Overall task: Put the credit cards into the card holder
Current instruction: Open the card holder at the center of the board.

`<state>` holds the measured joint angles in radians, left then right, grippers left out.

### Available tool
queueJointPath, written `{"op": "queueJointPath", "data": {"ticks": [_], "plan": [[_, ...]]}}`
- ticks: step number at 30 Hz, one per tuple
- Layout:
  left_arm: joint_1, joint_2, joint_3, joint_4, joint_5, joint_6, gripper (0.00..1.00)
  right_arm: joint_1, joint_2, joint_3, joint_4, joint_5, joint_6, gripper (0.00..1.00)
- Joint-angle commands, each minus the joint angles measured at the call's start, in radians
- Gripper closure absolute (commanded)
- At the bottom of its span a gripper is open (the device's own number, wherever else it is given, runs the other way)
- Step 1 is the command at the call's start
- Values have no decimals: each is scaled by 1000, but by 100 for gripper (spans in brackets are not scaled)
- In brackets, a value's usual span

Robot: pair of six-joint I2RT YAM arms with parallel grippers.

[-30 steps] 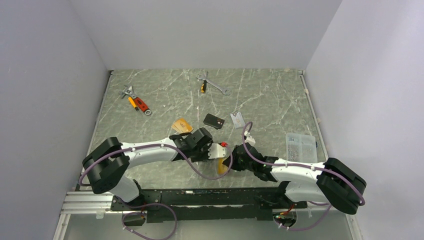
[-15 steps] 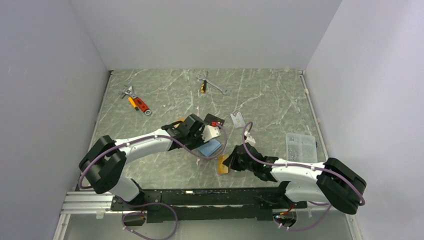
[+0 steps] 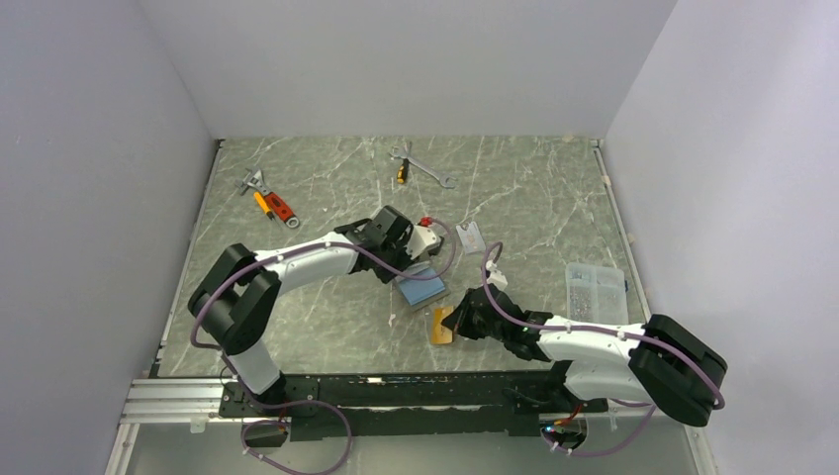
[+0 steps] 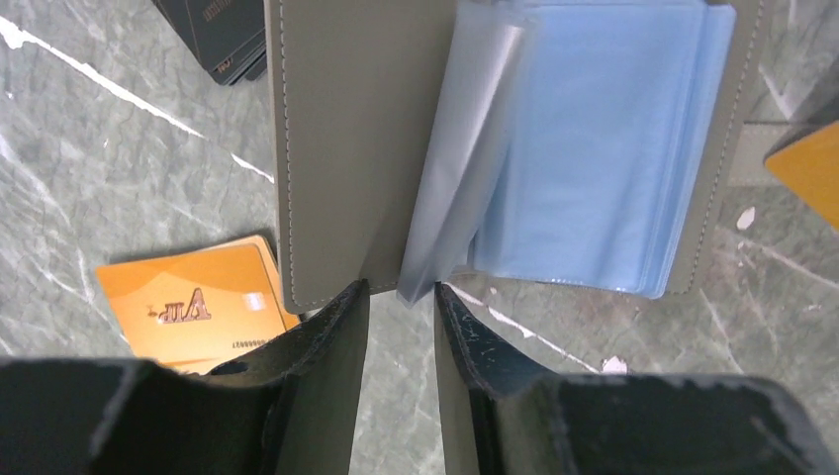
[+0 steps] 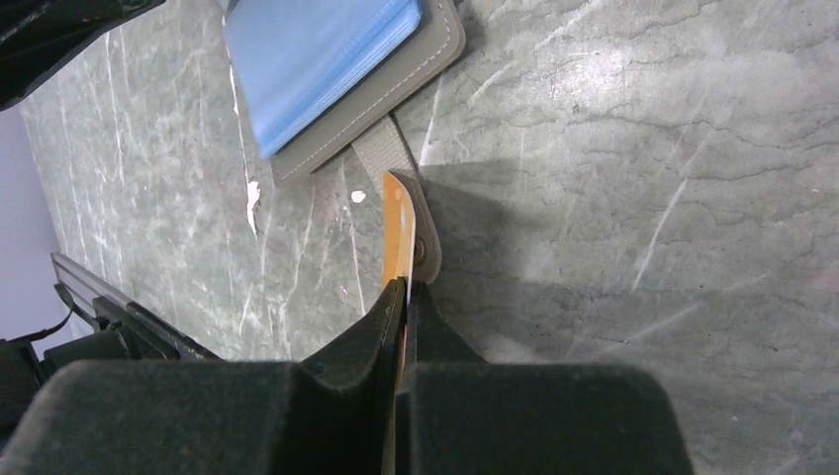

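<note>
The card holder [image 3: 422, 290] lies open on the marble table, light blue pockets up; it also shows in the left wrist view [image 4: 356, 148] and the right wrist view [image 5: 317, 49]. My left gripper [image 3: 418, 265] [image 4: 401, 289] is open at its far edge, a clear pocket's corner at the mouth of the gap. One orange credit card [image 3: 441, 327] [image 5: 399, 233] stands on edge, with my right gripper [image 3: 453, 322] [image 5: 404, 285] shut on it, beside the holder's strap [image 5: 391, 153]. Another orange card [image 4: 188, 312] and a black card [image 4: 223, 35] lie by the left fingers. A silver-grey card [image 3: 471, 236] lies farther back.
A clear plastic box [image 3: 595, 287] stands at the right edge. A wrench with a yellow grip [image 3: 423, 170] lies at the back, and orange-and-red tools [image 3: 269, 203] at the back left. Grey walls close in three sides.
My left arm has swung away from the right gripper toward the back, uncovering the open card holder. The right gripper has stayed put with its orange card.
</note>
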<state>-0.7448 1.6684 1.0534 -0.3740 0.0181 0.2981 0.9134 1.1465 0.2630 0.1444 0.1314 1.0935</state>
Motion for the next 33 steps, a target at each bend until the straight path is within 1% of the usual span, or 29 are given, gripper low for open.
{"op": "queueJointPath", "data": {"ticks": [1,5,11,15,22,25,29,33], "plan": [[14,52,81,-35,33,-75,64,1,14,-57,-196,63,-41,100],[31,76,129,-67,50,-106,64,1,-20,-58,-199,53,-41,100],[34,41,116,-69,89,-107,69,-9,-112,6,-240,62,-77,100],[34,34,105,-69,104,-109,71,-16,-134,61,-246,58,-112,100],[34,42,108,-74,131,-109,74,-17,-120,140,-199,9,-169,100],[34,32,102,-72,138,-106,75,-17,-113,184,-187,13,-195,100],[34,21,95,-78,145,-101,75,-28,-45,244,-162,9,-222,100],[33,7,85,-74,146,-95,76,-59,62,275,-126,-12,-227,100]]}}
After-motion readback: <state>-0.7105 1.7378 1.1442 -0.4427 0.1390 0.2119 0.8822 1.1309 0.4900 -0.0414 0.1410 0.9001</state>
